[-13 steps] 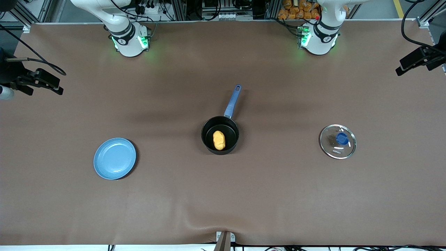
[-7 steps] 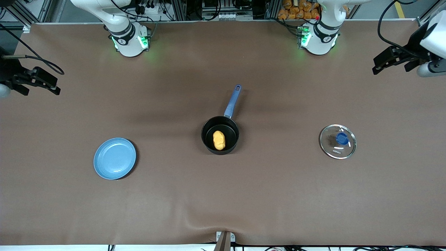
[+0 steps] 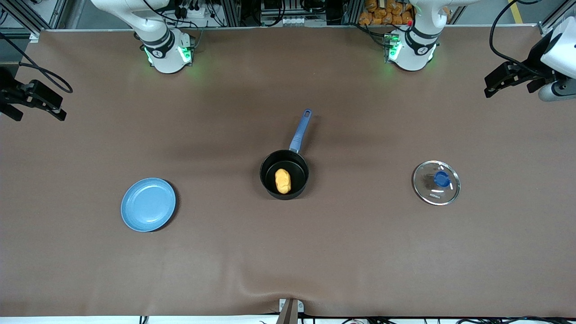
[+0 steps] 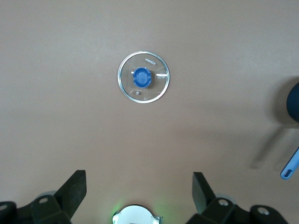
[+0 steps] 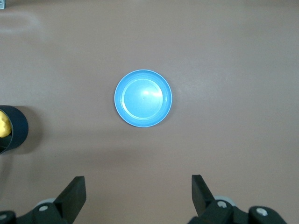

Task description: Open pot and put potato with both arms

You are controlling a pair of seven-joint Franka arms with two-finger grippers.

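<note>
Potato in the pot, lid off, both arms pulled back.

From the front I see the potato (image 3: 283, 181) lying in the pot (image 3: 284, 174) mid-table, and the lid (image 3: 436, 182) flat on the table toward the left arm's end, well apart from the pot; over the last second the right arm has moved slightly farther out to its end of the table, so I judge the job done. The left gripper (image 3: 499, 81) and right gripper (image 3: 33, 101) hang high, far from the pot. My left wrist view shows wide-open, empty fingers (image 4: 74, 191) above the lid. My right wrist view shows the same above the blue plate (image 5: 143, 98), the potato at the edge.
</note>
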